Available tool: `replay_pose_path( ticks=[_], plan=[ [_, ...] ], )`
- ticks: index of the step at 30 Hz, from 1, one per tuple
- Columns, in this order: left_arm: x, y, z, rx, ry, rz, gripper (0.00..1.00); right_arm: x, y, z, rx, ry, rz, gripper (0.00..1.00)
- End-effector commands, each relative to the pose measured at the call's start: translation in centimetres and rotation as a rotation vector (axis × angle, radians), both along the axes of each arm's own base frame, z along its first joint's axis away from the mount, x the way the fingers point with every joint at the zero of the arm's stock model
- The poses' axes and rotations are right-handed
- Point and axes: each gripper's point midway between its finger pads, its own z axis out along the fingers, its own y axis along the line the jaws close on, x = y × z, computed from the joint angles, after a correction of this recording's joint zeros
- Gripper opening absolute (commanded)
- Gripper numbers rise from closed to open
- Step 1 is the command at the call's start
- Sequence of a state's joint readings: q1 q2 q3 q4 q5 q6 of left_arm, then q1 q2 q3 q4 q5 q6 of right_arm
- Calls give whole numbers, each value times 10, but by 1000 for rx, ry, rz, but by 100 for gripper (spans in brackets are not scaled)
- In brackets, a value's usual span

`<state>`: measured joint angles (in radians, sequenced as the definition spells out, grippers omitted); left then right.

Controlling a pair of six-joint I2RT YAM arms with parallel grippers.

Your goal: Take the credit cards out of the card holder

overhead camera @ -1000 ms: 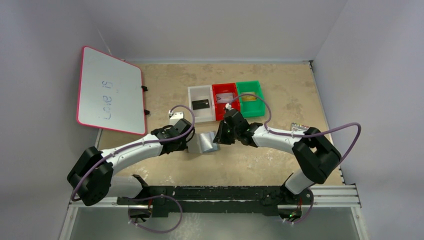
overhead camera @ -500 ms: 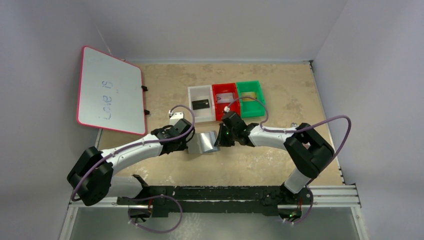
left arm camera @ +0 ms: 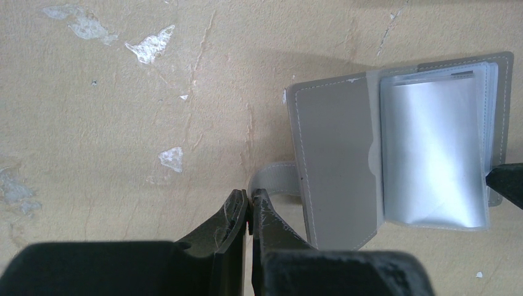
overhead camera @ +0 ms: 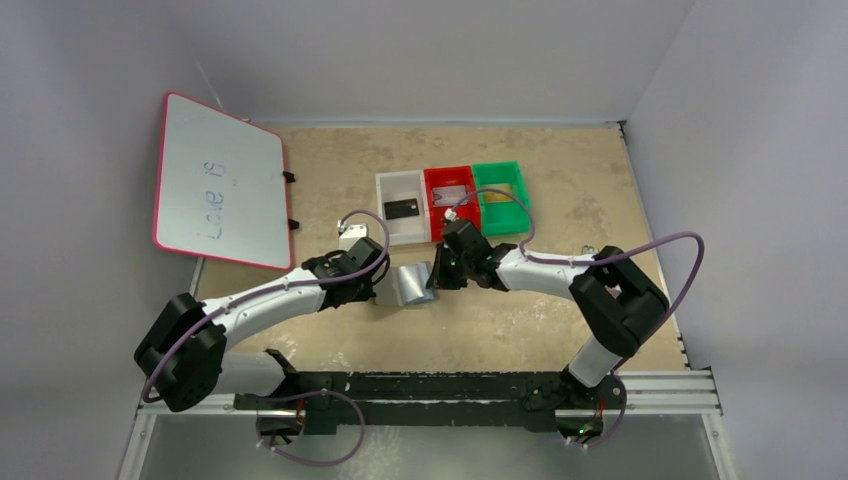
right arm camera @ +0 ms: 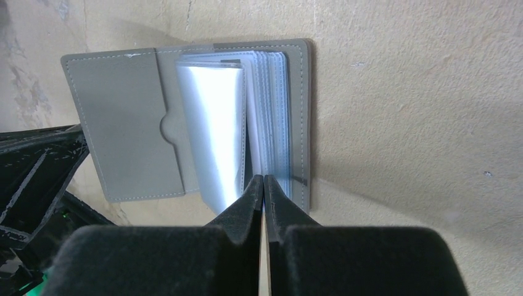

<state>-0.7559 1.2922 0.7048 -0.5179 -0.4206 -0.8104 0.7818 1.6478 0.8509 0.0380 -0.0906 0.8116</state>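
Note:
The grey card holder (overhead camera: 410,284) lies open on the table, its shiny pockets (right arm camera: 213,123) fanned up. My left gripper (left arm camera: 249,203) is shut on the holder's strap tab (left arm camera: 274,180) at its left side. My right gripper (right arm camera: 264,180) is shut, its tips against the near edge of the pockets, between a raised pocket and the stack. No card shows in the holder. A black card (overhead camera: 400,209) lies in the white tray (overhead camera: 387,230), a silvery card (overhead camera: 452,193) in the red tray (overhead camera: 433,205), a gold card (overhead camera: 497,197) in the green tray (overhead camera: 517,200).
A pink-rimmed whiteboard (overhead camera: 215,185) leans at the far left. A small white camera mount sits just behind my left wrist. A marker pack (overhead camera: 597,253) lies by my right elbow. The three trays stand in a row behind the holder.
My right arm has folded in and its gripper has moved slightly left and down onto the holder's pockets. My left arm and the holder have stayed put.

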Motion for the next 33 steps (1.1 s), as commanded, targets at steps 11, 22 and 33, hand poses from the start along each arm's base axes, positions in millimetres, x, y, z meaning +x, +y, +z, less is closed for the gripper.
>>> replay_pose_path(
  ticks=[11,22,33],
  plan=[
    [3,-1,3,-4,-23,-1,0,10,38,35,124,-72,98,5],
    [3,-1,4,-14,-30,11,0,10,82,42,310,-69,221,9],
    [7,5,22,-19,-78,57,12,18,93,12,247,-60,256,13]
  ],
)
